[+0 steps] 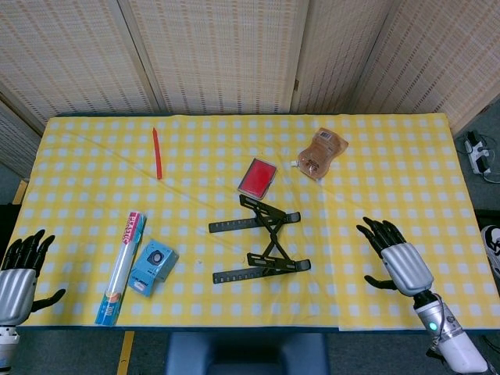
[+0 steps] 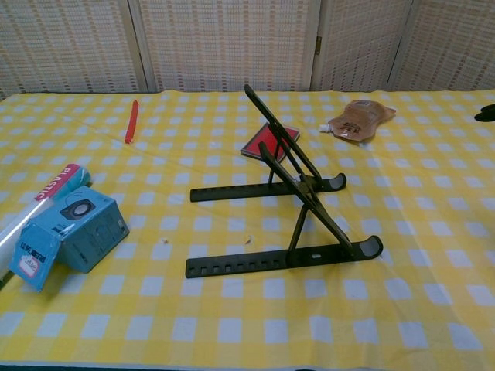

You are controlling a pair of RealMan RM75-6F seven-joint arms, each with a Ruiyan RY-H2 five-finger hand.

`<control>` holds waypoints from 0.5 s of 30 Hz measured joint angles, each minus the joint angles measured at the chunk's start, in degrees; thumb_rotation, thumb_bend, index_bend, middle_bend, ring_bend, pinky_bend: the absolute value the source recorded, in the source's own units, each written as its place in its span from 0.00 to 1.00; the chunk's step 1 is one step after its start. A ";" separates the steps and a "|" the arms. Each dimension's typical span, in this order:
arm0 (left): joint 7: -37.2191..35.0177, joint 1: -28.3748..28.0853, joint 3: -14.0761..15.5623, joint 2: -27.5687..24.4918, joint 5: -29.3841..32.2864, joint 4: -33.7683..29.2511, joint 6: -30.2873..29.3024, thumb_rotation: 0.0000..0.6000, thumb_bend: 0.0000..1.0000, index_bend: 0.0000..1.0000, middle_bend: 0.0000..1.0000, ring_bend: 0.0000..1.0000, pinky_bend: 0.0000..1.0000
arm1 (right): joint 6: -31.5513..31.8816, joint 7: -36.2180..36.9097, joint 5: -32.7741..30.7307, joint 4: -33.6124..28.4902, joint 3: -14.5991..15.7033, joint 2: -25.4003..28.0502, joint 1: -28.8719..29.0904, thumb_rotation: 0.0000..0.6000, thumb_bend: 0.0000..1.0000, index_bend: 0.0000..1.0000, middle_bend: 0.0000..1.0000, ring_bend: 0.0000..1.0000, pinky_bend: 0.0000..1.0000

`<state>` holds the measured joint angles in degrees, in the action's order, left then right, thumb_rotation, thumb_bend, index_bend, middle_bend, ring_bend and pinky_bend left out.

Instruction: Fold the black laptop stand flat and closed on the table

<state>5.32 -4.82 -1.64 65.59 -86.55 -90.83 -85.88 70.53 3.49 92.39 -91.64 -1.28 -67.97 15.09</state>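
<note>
The roll (image 2: 31,202) at the table's near left shows white capitals, partly cut off, that seem to read "PLASTIC". Just beside it, the blue box (image 2: 71,234) has a small white label too fine to read. The laptop stand (image 1: 260,241) sits mid-table on the yellow checked cloth (image 1: 375,180), unfolded, its arms raised above two flat rails. The right hand (image 1: 397,255) hovers over the cloth to the stand's right, palm down, fingers spread and holding nothing. The left hand (image 1: 22,267) hangs off the table's near left edge, fingers likewise apart and empty.
</note>
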 measured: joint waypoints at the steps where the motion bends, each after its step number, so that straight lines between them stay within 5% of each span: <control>1: 0.00 -0.05 0.00 0.02 -0.03 0.00 0.08 1.00 0.09 0.00 0.00 0.00 0.00 | -0.69 0.20 0.08 0.16 0.01 -0.46 0.51 1.00 0.21 0.00 0.00 0.00 0.00; 15: -0.50 -0.06 0.48 -0.06 -1.06 -0.17 0.08 1.00 0.09 0.00 0.00 0.00 0.00 | -7.45 2.22 -0.57 2.29 -0.17 -6.81 6.50 1.00 0.21 0.00 0.00 0.00 0.00</control>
<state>4.82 -4.89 -1.17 65.53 -87.61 -91.00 -85.80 63.08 5.71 91.82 -89.35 -1.45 -74.79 21.59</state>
